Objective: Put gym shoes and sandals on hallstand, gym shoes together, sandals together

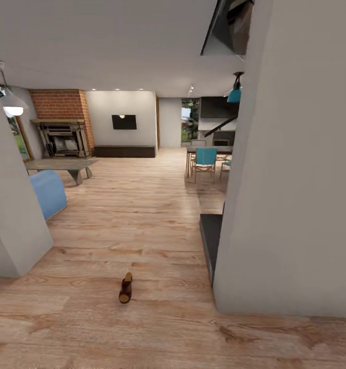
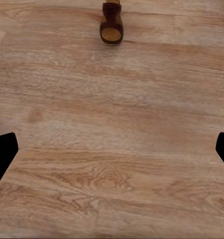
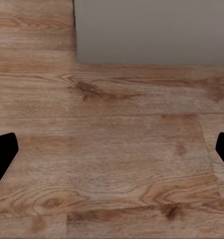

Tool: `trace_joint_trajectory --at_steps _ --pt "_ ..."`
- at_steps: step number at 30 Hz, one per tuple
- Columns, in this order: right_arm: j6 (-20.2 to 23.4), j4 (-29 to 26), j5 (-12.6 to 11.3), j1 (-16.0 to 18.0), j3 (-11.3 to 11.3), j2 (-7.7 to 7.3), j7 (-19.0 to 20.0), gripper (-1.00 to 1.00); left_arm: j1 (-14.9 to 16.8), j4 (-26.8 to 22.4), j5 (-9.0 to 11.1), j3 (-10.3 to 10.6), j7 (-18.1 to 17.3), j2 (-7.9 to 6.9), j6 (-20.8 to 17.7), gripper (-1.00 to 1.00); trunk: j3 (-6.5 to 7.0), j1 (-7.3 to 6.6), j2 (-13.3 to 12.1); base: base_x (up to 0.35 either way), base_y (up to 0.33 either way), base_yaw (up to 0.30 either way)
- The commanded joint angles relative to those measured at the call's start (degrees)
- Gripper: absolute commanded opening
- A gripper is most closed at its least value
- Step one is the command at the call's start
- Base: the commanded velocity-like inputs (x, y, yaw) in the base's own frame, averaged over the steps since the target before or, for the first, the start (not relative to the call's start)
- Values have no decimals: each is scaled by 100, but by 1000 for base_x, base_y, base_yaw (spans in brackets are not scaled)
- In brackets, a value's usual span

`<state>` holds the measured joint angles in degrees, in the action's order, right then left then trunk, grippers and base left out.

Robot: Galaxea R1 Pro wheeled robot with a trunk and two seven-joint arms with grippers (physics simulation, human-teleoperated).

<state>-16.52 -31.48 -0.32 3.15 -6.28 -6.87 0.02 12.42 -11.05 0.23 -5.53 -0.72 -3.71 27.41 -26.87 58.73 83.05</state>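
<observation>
Head view shows one dark brown sandal (image 1: pixel 125 288) lying alone on the corridor floor (image 1: pixel 142 215), low in the frame just left of centre, well apart from the grey wall corner (image 1: pixel 275 205) at right. It has a tan footbed and a wide strap, and looks light, fairly stiff in the sole and soft in the strap, so I'd pinch it across the sole edges or under the strap, though it is too small here to be sure of the weave. Both the left gripper (image 2: pixel 112 149) and the right gripper (image 3: pixel 112 149) hang spread wide over bare planks, holding nothing, the sandal (image 2: pixel 112 25) at the top edge of the left wrist view.
</observation>
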Motion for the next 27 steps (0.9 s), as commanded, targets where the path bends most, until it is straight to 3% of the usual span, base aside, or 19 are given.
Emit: trace_joint_trajectory --at_steps 1,27 --pt "-17 2 -1 2 -5 1 2 100 6 7 2 -18 -8 2 19 100 -6 0 3 0 0 278" --pt "-17 2 6 2 -5 2 -11 100 6 6 40 -42 79 2 1 100 -6 0 3 0 0 278"
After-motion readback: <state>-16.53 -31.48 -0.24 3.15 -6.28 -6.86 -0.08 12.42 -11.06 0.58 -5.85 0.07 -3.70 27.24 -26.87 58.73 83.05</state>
